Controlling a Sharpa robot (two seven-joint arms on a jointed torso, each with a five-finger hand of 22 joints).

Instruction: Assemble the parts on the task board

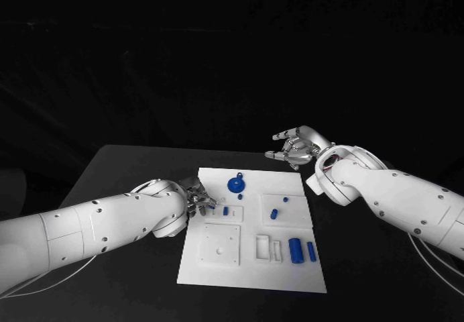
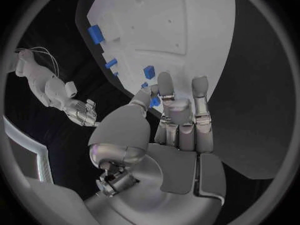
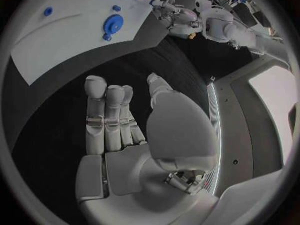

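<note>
The white task board (image 1: pixel 253 268) lies in the middle of the table. A round blue part (image 1: pixel 236 184) sits near its far edge, small blue pieces (image 1: pixel 273 215) lie mid-board, and two blue cylinders (image 1: pixel 295 249) stand side by side at the right. My left hand (image 1: pixel 198 199) is at the board's left edge with fingers partly closed on a small blue piece. Its fingertips (image 2: pixel 165 82) are close to another small blue piece (image 2: pixel 154 101). My right hand (image 1: pixel 295 149) hovers beyond the board's far right corner, empty, with fingers apart (image 3: pixel 106 115).
The black table (image 1: pixel 135 168) extends to the left of the board and beyond it. White square and slotted fixtures (image 1: pixel 220 245) occupy the board's near half. The right wrist view shows the round blue part (image 3: pixel 113 23) and my left hand (image 3: pixel 164 7) across the board.
</note>
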